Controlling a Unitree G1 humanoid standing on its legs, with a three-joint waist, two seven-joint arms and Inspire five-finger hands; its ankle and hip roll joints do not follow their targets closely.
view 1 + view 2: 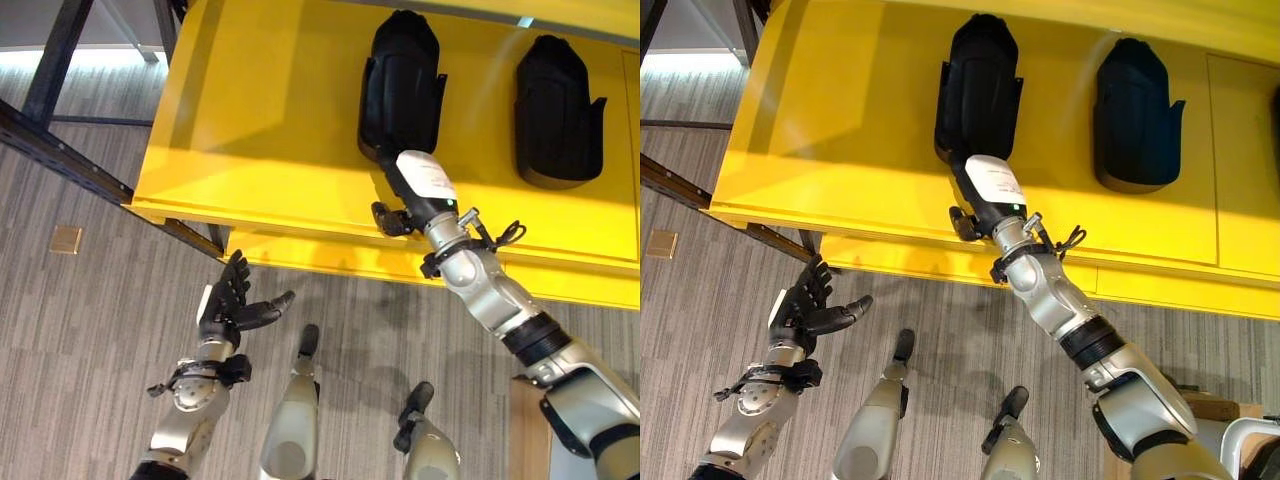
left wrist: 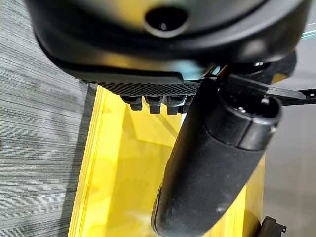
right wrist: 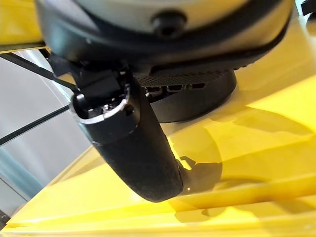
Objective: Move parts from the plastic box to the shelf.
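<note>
Two black moulded parts lie on the yellow shelf [image 1: 270, 120]: one in the middle [image 1: 402, 80], the other to its right [image 1: 558, 110]. My right hand [image 1: 425, 185] reaches up onto the shelf, and its straight fingers meet the near end of the middle part [image 3: 197, 101]. Its thumb [image 3: 138, 148] hangs free above the yellow surface and grips nothing. My left hand [image 1: 232, 300] is held low over the grey floor in front of the shelf, fingers spread and empty. Its thumb [image 2: 212, 168] points to the right.
Dark metal frame beams [image 1: 60, 150] run along the shelf's left side. A small brown square [image 1: 67, 239] lies on the carpet at the left. A brown box corner [image 1: 525, 430] sits at the lower right. The left half of the shelf is bare.
</note>
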